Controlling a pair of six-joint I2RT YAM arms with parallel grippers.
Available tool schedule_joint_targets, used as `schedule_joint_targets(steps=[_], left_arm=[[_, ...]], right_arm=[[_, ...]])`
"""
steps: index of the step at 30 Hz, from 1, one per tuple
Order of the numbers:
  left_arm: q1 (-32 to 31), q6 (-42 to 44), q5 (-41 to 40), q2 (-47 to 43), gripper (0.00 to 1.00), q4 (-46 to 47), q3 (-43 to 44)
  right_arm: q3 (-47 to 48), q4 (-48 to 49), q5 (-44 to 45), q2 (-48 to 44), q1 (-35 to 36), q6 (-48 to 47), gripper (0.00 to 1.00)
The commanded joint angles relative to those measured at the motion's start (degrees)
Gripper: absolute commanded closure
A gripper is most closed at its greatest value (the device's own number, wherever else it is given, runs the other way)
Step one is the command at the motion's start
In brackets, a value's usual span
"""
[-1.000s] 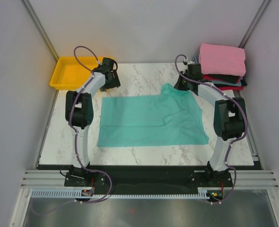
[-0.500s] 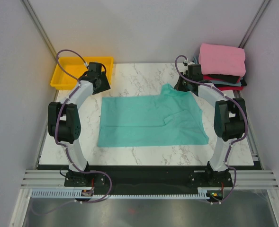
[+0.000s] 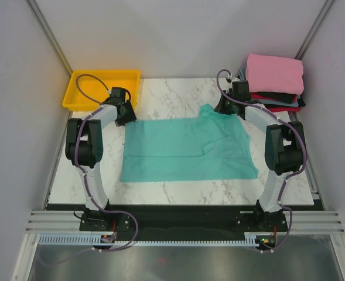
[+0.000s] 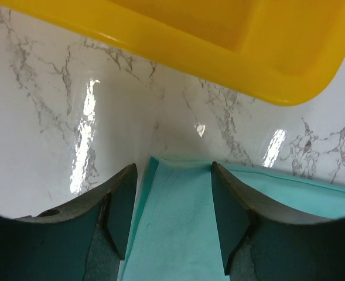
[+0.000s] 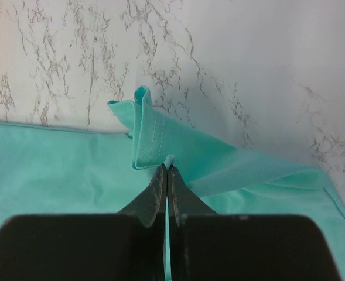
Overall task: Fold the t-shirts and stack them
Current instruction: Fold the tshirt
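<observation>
A teal t-shirt (image 3: 184, 149) lies spread flat on the marble table, its far right part bunched up. My left gripper (image 3: 126, 115) is open at the shirt's far left corner. In the left wrist view the corner (image 4: 175, 228) lies between the two fingers (image 4: 115, 199). My right gripper (image 3: 224, 109) is shut on a raised fold of the teal shirt (image 5: 154, 137) at its far right edge, with a bit of cloth showing at the fingertips (image 5: 167, 167). Folded shirts are stacked at the back right, pink (image 3: 275, 73) on top, with black, red and grey-blue below.
A yellow tray (image 3: 102, 73) stands at the back left corner, just beyond the left gripper, and its rim (image 4: 178, 44) shows in the left wrist view. Grey walls close in both sides and the back. The table's front edge runs before the arm bases.
My left gripper has swung from beside the yellow tray down and nearer, to the shirt's far left corner. The right gripper and the shirt have not moved.
</observation>
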Motion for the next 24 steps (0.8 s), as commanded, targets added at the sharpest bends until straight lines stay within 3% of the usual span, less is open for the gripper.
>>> schedule_joint_targets(steps=[1,5,8,14,19,24], left_arm=[[0.6,0.4,1.5,1.1,0.39,3.8,3.1],[0.6,0.2,1.5,2.0,0.44,3.5,4.2],[0.6,-0.6,1.8,1.4,0.58,3.5,3.0],[0.6,-1.1,1.8,0.0,0.7,4.3,0.2],[0.6,-0.5,1.9,-1.6,0.97,3.9,1.1],[0.6,0.1,2.0,-4.6,0.98,1.8,2.3]], right_arm=[[-0.9,2.1,-1.5,-3.5,0.0,0.1,1.0],[-1.0,2.2,-1.6,-3.5,0.1,0.2,1.0],[-1.0,2.1,-1.3,-3.6,0.0,0.1,1.0],[-1.4,2.1,-1.0,-3.5,0.1,0.0,1.0],[0.0,1.6,-1.1,-3.7,0.1,0.2,1.0],[2.7,0.1,-1.1,-5.5,0.0,0.2,1.0]])
